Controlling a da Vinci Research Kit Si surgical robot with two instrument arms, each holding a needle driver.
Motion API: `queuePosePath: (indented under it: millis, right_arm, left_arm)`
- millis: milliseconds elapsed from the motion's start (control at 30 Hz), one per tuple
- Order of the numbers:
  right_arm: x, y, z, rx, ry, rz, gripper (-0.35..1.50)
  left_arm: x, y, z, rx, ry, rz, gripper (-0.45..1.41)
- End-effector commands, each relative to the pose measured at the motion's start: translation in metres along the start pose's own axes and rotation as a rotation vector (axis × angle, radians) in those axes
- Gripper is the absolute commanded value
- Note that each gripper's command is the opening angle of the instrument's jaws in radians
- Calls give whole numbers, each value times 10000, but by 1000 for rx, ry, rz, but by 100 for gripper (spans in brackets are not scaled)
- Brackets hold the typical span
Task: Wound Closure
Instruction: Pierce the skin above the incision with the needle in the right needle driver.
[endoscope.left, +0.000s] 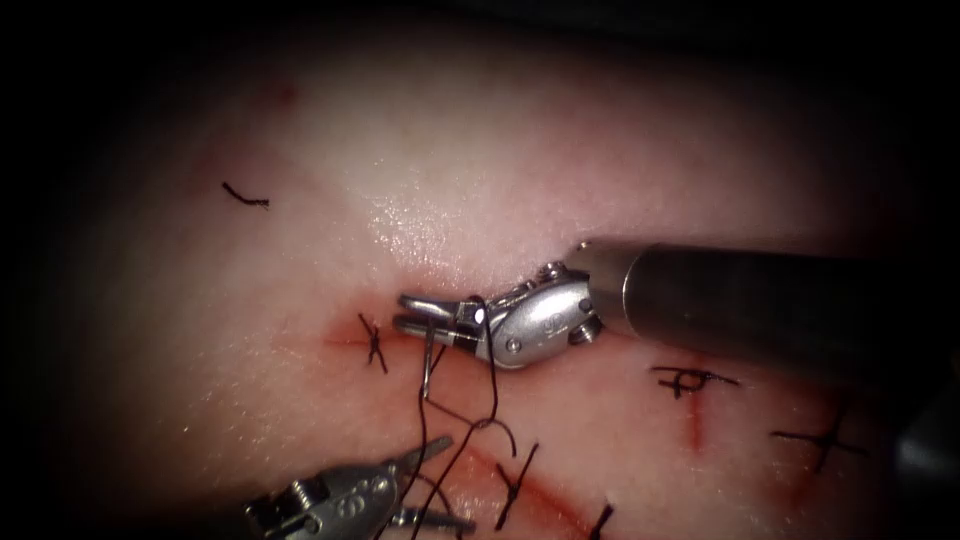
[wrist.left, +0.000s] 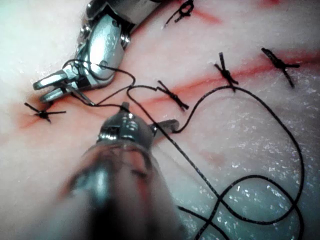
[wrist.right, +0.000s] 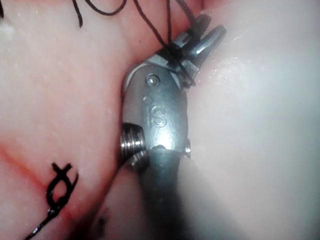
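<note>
Tissue (endoscope.left: 620, 170) bench, thread (endoscope.left: 492, 390) looped around parted right end effector (endoscope.left: 402, 312), left end effector (endoscope.left: 440, 480) wide, empty.

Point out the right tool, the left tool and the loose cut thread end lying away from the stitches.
right tool (endoscope.left: 420, 312), endoscope view: between its slightly parted jaw tips, thread looped behind them.
left tool (endoscope.left: 432, 480), endoscope view: between its open jaws.
cut thread end (endoscope.left: 245, 197), endoscope view: middle of the short dark piece on the tissue.
</note>
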Motion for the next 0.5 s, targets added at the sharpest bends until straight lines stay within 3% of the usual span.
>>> queuePosePath:
  millis: [33,500]
  right_arm:
    - [-5,-9,10,14,-3,2,-35]
    - [-29,-55,10,111,-96,41,-35]
  left_arm:
    - [1,-2,8,-1,2,1,41]
    - [-1,-3,4,-5,1,3,39]
